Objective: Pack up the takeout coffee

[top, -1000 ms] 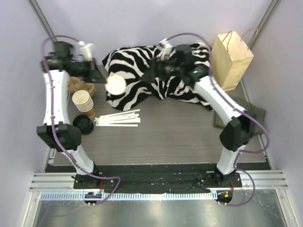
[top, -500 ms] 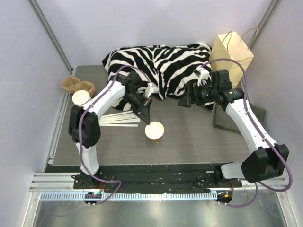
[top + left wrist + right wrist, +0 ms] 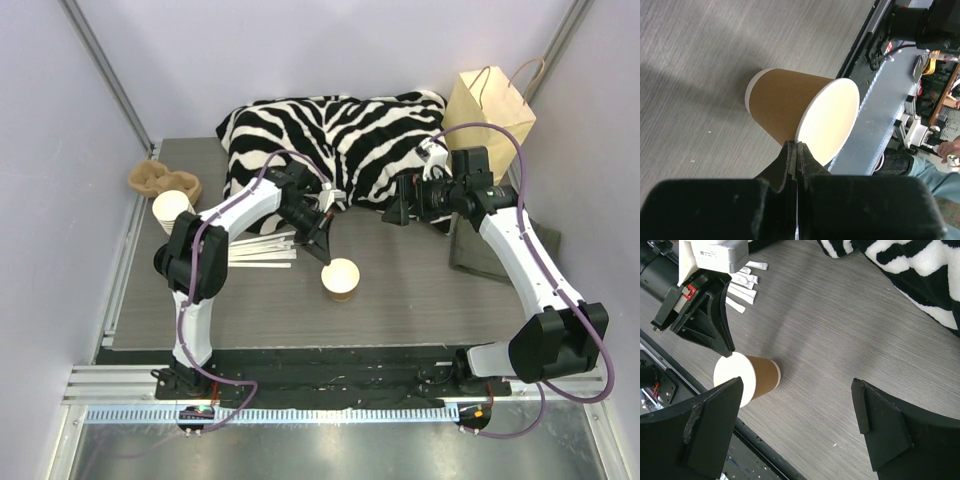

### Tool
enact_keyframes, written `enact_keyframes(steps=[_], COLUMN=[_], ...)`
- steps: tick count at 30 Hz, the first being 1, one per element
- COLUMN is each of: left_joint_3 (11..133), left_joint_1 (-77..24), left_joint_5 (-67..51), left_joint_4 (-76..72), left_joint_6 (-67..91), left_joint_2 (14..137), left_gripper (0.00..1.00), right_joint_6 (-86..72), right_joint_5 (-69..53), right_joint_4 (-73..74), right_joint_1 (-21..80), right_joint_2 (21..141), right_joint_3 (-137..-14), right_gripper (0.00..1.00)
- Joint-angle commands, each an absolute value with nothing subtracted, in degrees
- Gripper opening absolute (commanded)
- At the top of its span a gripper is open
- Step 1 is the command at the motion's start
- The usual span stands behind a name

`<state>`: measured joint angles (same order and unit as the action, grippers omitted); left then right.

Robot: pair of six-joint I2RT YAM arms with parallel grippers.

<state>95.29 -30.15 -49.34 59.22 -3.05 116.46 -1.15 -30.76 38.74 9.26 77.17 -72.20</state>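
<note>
A lidless brown paper cup (image 3: 340,279) with a white inside stands upright at the middle of the table. My left gripper (image 3: 322,252) comes at it from the back left and is shut on its near rim. In the left wrist view the jaws (image 3: 796,146) pinch the rim of the cup (image 3: 785,107). My right gripper (image 3: 392,213) hangs open above the table to the cup's right, apart from it. In the right wrist view its fingers (image 3: 796,385) stand wide with bare table between them and the cup (image 3: 762,377) at the left. The takeout coffee is out of view.
A zebra-striped cloth (image 3: 340,140) lies at the back. A kraft paper bag (image 3: 487,120) stands at the back right. A stack of paper cups (image 3: 172,208) and a pulp cup holder (image 3: 155,180) sit at the left. White stir sticks (image 3: 262,250) lie behind the left arm.
My left arm has swung from the back left to the table's middle, bringing the cup with it, then a little further right. The right arm has pulled back off the cloth toward the right.
</note>
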Motion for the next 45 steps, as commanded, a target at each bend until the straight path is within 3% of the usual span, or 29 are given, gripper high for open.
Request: enact_keyframes(steps=[1,4,7,11,17,19,26,30,34,38,42,45], left_joint_3=[94.31,93.87,93.60,94.04,100.19,102.91,105.99,106.17,99.42,92.65,91.76,88.51], left_joint_1=[-30.59,-30.59,-30.59,-30.59,-26.56,-22.53,-0.29,17.37,33.53,34.89,34.89,34.37], left_joint_5=[-49.22,-48.69,-47.73,-47.64,-47.37,-46.76,-45.17,-48.68,-47.90,-39.93,-36.73,-37.01], left_joint_4=[54.85,54.14,54.23,54.93,61.86,65.54,78.20,94.78,95.36,94.14,95.33,94.66], left_joint_6=[-0.88,-0.88,-0.88,-0.97,-2.28,-2.98,-8.60,-24.37,-32.82,-40.52,-42.07,-42.98], left_joint_2=[117.60,118.04,117.86,116.28,110.14,107.59,94.23,90.62,84.83,79.11,81.82,83.23], left_gripper=[0.01,0.03,0.13,0.46,0.76,0.99,1.00,0.99,1.00,1.00,1.00,0.89], right_joint_6=[-0.26,-0.26,-0.26,-0.26,-0.26,-0.26,0.95,1.23,1.23,1.41,1.06,0.44], right_joint_5=[-31.20,-31.38,-31.55,-31.82,-32.08,-32.17,-32.69,-32.96,-33.40,-33.57,-34.10,-35.07], right_joint_4=[37.53,37.53,37.53,37.71,37.88,37.79,38.23,38.32,38.23,37.97,37.27,36.74], right_joint_1=[9.40,9.32,9.32,9.40,9.40,9.40,9.40,9.40,9.40,9.32,9.40,9.40], right_joint_2=[77.43,77.52,77.69,77.78,77.61,77.43,76.99,76.99,77.08,76.73,76.82,77.17], right_joint_3=[-74.62,-74.88,-74.88,-75.41,-75.50,-75.67,-75.59,-75.32,-75.41,-74.80,-73.74,-73.39], right_gripper=[1.00,1.00,1.00,1.00,1.00,1.00,1.00,1.00,1.00,1.00,1.00,1.00])
